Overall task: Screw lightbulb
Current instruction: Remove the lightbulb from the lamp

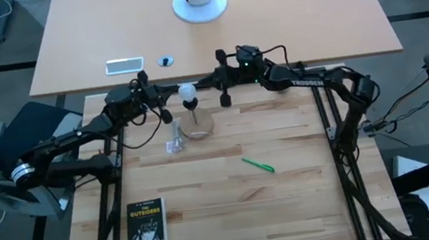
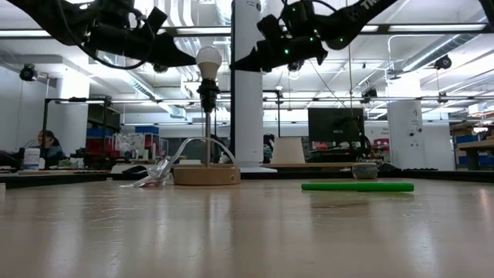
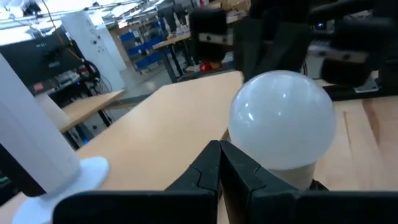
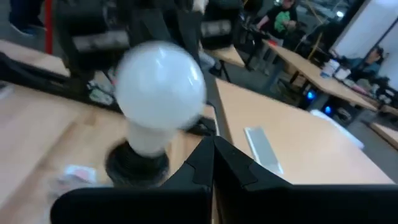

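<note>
The bulb (image 1: pixel 187 93) is sitting upright in a black socket on a thin stem rising from a round wooden base (image 1: pixel 197 125) near the far edge of the butcher-block table (image 1: pixel 289 193). Both arms are reaching in toward it from opposite sides. The left gripper (image 1: pixel 163 110) is hovering just beside the bulb, its fingers pressed together and gripping nothing. The right gripper (image 1: pixel 225 96) is hanging a little farther off on the other side, likewise clenched and empty.

The low view is showing the bulb (image 2: pixel 208 59) standing clear between the two dark claws, the left gripper (image 2: pixel 185 59) nearly at its globe and the right gripper (image 2: pixel 241 63) apart from it. It is also showing the stem, the base (image 2: pixel 205 175) and a clear crumpled wrapper (image 2: pixel 154 176) lying just beside that base, with a green pen (image 2: pixel 357 186) well apart on the tabletop.

The left wrist view is bringing the bulb (image 3: pixel 283 118) up close, looming just beyond the joined fingertips (image 3: pixel 219 165), whether touching cannot be told. The right wrist view is catching the bulb (image 4: pixel 160 87) blurred above its socket, beyond that arm's closed fingers (image 4: pixel 211 162).

The overhead view is taking in a black book (image 1: pixel 146 231) at the near left corner, and a phone (image 1: pixel 124 65) and a white round stand (image 1: pixel 200 3) on the lighter table behind.
</note>
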`<action>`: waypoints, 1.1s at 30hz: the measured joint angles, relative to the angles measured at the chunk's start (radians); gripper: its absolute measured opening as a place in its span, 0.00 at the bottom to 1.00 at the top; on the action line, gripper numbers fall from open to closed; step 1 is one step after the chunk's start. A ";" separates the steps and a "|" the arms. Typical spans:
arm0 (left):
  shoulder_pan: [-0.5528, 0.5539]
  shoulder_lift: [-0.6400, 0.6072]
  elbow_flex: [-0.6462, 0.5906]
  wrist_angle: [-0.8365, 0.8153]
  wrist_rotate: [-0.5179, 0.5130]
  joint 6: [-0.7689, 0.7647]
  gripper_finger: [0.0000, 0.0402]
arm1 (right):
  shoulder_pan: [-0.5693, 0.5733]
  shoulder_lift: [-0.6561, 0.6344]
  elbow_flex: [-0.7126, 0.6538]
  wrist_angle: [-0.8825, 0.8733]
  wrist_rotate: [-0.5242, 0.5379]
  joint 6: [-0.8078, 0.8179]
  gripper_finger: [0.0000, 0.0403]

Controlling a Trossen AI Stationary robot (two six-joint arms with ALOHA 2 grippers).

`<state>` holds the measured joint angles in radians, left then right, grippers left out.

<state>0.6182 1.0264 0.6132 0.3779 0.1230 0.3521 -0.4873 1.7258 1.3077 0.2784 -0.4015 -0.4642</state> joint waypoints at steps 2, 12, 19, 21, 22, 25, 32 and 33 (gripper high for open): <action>0.000 0.001 0.000 0.012 0.000 0.022 0.00 | -0.015 0.007 -0.004 -0.001 0.000 -0.012 0.00; 0.062 0.001 0.000 0.086 0.001 0.064 0.00 | -0.051 0.063 -0.004 0.072 0.003 -0.020 0.00; 0.077 0.001 0.000 0.107 0.075 0.058 0.00 | -0.032 0.048 -0.004 0.049 -0.031 0.060 0.00; 0.078 0.001 0.000 0.108 0.075 0.054 0.00 | -0.019 0.038 -0.004 0.036 -0.054 0.072 0.00; 0.078 0.001 0.000 0.103 0.075 0.049 0.00 | -0.011 0.033 -0.004 0.029 -0.051 0.074 0.00; 0.078 0.001 0.000 0.081 0.074 0.024 0.00 | 0.012 0.025 -0.004 0.013 -0.044 0.072 0.00; 0.077 0.001 0.000 0.052 0.073 -0.032 0.00 | 0.034 0.016 -0.004 0.001 -0.050 0.086 0.00; 0.077 0.001 0.000 0.042 0.073 -0.038 0.00 | 0.037 0.016 -0.004 0.001 -0.049 0.085 0.00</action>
<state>0.6949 1.0275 0.6132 0.4203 0.1959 0.3141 -0.4498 1.7416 1.3041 0.2790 -0.4507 -0.3790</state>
